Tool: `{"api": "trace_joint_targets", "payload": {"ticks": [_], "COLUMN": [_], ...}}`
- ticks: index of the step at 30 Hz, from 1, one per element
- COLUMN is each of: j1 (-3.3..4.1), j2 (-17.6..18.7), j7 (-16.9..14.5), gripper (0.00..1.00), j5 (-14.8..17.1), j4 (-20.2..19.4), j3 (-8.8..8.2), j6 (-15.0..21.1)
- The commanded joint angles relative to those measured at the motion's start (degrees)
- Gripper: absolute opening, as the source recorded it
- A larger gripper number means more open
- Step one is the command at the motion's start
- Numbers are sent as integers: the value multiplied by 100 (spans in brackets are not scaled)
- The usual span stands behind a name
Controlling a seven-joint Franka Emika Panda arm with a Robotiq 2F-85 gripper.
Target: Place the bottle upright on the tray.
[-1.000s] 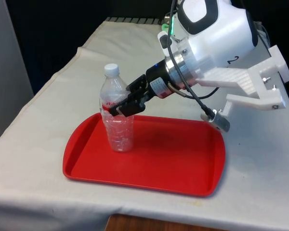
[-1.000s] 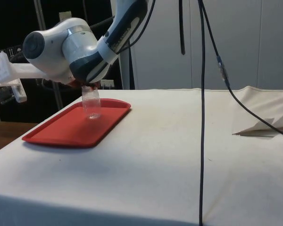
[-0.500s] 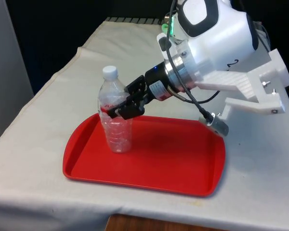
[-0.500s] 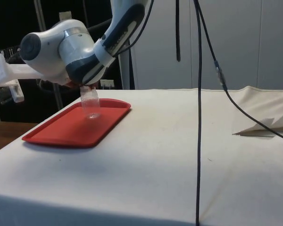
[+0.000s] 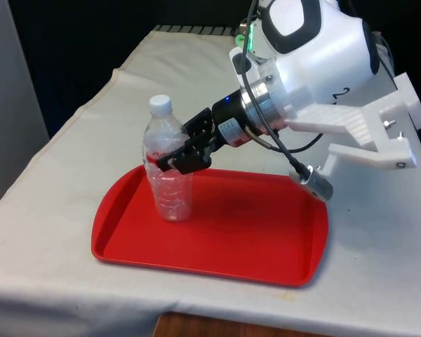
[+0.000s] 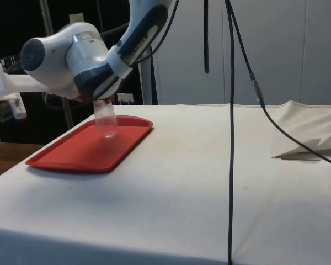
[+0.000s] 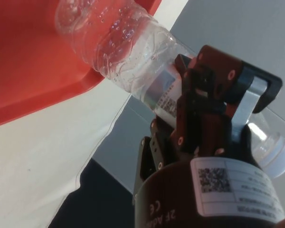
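The bottle (image 5: 168, 168), gripped by the pincer (image 5: 174, 156), has barely shifted in the front view.

The bottle (image 5: 168, 172) in the claw (image 5: 170, 159) looks like clear, thin ribbed plastic with a printed label. Below it, the tray (image 5: 252, 239) is smooth semi-glossy red plastic on a matt white cloth (image 5: 70, 161).

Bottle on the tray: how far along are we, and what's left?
Mostly done: the bottle stands upright with its base on the red tray, near the front view's left end. In hand: the gripper is clamped around the bottle's label band. Left: open the fingers and back the arm away without tipping it.
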Motion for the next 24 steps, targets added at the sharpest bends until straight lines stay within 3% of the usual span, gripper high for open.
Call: {"api": "trace_joint_targets", "payload": {"ticks": [1,7,14,15,16,24], "j1": [-17,0,-52,-11,-52,-34], "j2": [6,-6,11,-6,17,34], "j7": [-46,-6,-6,6,-6,17], "gripper": [3,3,3,3,3,3], "j5": [63,6,229,155,258,344], "j4": [34,23,80,40,86,109], "j3": [29,11,74,29,74,63], "j6": [-34,-40,-29,-40,-29,-46]}}
